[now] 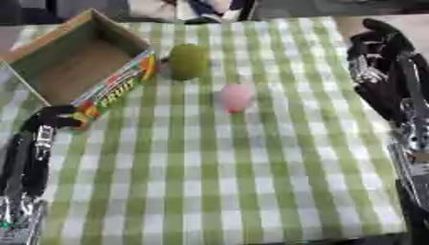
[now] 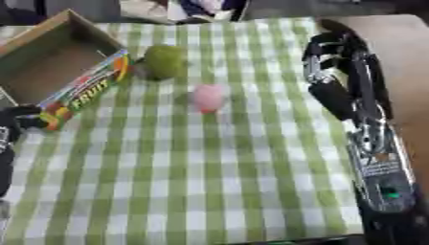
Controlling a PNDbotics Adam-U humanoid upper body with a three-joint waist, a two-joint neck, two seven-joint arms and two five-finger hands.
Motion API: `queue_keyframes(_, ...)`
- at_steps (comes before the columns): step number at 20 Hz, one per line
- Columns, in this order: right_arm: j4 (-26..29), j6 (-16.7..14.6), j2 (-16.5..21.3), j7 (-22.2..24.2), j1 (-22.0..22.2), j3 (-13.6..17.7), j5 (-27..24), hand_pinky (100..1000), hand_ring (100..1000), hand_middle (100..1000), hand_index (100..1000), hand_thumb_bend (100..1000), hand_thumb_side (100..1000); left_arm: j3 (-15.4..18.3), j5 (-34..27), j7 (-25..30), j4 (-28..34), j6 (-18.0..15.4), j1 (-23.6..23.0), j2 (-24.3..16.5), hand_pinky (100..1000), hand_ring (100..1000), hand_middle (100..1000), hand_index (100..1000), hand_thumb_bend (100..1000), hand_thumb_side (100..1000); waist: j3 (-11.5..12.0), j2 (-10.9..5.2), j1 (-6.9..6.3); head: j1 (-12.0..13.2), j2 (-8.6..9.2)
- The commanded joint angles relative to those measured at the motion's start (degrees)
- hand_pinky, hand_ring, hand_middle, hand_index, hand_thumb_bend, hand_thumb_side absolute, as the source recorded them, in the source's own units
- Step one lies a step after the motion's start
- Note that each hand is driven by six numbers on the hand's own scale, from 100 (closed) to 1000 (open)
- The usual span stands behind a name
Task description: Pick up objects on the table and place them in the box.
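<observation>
Cardboard box (image 1: 75, 62) sits open at far left of the checked table (image 1: 251, 182). Green fruit (image 1: 188, 61) lies just beside its printed side; pink object (image 1: 236, 97) near, apart from both. Left hand (image 1: 52, 119) at box's near corner, fingers curled, holding nothing. Right hand (image 2: 331, 52) at far right, fingers curled, empty.

checked tablecloth (image 1: 218, 182) (green, white)
</observation>
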State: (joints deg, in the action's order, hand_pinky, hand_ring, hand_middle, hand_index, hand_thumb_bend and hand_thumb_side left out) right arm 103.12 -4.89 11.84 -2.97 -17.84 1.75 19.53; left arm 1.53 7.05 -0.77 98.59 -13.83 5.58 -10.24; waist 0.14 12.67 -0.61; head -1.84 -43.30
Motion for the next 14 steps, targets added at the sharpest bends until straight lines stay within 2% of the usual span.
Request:
queue_keyframes(1, 0.8, -0.1, 0.6, 0.1, -0.5, 0.2, -0.1, 537, 675, 688, 877, 100, 573, 0.1, 0.1, -0.2, 1.0, -0.1, 0.5, -0.8, 821, 611, 660, 732, 100, 902, 0.0, -0.78, -0.04, 0.0, 0.24)
queue_keyframes(14, 0.7, -0.1, 0.7, 0.3, -0.7, 0.0, -0.1, 538, 675, 689, 878, 100, 568, 0.1, 0.1, -0.1, 1.0, -0.1, 0.6, -0.8, 820, 612, 660, 731, 100, 902, 0.0, -0.81, -0.04, 0.0, 0.26)
